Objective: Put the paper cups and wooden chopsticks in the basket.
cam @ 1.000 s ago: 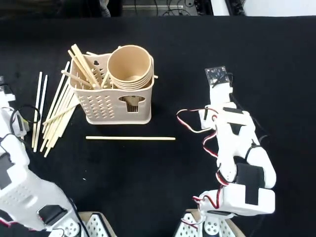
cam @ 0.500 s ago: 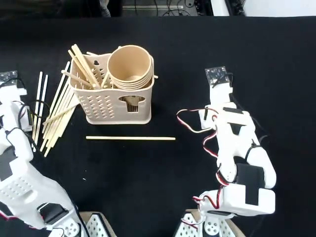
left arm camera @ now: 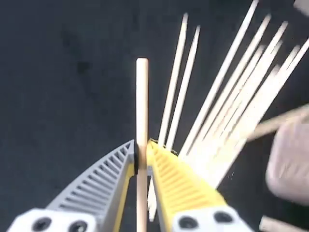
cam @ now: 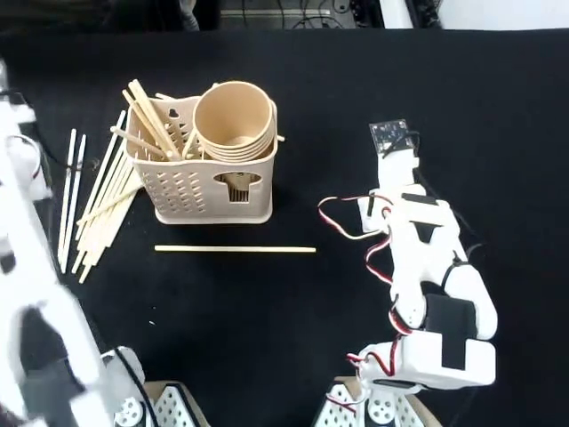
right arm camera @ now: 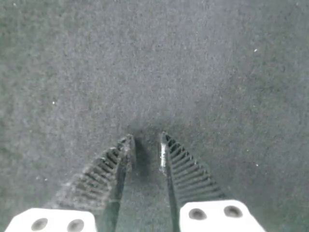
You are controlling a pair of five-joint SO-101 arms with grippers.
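- The basket (cam: 213, 182) stands on the black surface (cam: 462, 98), toward 10 o'clock from the middle of the high view.
- A stack of paper cups (cam: 234, 120) sits upright in the basket's 3 o'clock half.
- Several wooden chopsticks (cam: 149, 116) lean in its 9 o'clock half, their tips sticking out above the rim.
- A loose bundle of chopsticks (cam: 105, 209) lies on the surface at 9 o'clock of the basket, touching its wall, with a separate pair (cam: 69, 191) just beyond.
- A single chopstick (cam: 236, 249) lies crosswise at 6 o'clock of the basket, apart from it.
- The left jaws are clamped on one chopstick (left arm camera: 141, 106), held above bare surface beyond the separate pair.
- The right arm (cam: 427, 258) is at 4 o'clock of the basket, well apart; the right jaws are parted only narrowly, grip nothing, and point at bare surface.
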